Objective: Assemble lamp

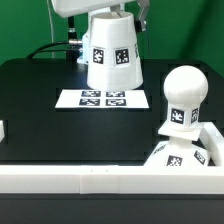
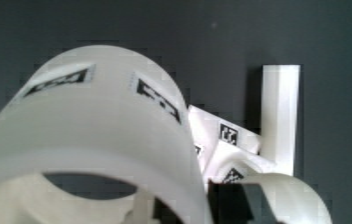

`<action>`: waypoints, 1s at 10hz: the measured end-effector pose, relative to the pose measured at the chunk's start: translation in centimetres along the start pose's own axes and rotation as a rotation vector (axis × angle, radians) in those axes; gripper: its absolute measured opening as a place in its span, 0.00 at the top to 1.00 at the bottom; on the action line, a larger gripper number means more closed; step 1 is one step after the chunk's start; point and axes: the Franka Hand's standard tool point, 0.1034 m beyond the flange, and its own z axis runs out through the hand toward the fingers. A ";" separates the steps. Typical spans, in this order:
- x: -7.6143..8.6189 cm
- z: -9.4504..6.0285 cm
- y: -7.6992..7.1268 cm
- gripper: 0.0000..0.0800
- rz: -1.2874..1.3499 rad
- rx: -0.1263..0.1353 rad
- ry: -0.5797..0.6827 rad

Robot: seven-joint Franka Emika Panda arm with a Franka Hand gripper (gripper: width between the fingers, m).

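Observation:
The tapered white shade (image 1: 111, 55) stands upright with tags on its side, behind the marker board (image 1: 103, 98). I cannot tell whether it touches the table. My gripper (image 1: 112, 18) sits over its narrow top, apparently shut on it. In the wrist view the shade (image 2: 102, 130) fills the lower left of the picture, and my gripper (image 2: 191, 212) is largely hidden against it. The ball-headed bulb (image 1: 183, 98) stands upright on the tagged base (image 1: 168, 157) at the exterior view's lower right.
A white rail (image 1: 100, 181) runs along the table's front edge, and a short white piece (image 1: 3, 130) shows at the exterior view's left. In the wrist view a rail (image 2: 283, 110) and a tagged white surface (image 2: 226, 137) show past the shade.

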 end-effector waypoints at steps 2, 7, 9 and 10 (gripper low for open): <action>0.0 0.0 0.0 0.94 -0.001 0.001 0.000; 2.3 -3.4 -5.8 0.94 0.103 0.020 0.011; 3.7 -4.5 -8.0 0.94 0.130 0.028 0.015; 4.8 -4.7 -8.9 0.94 0.139 0.032 0.022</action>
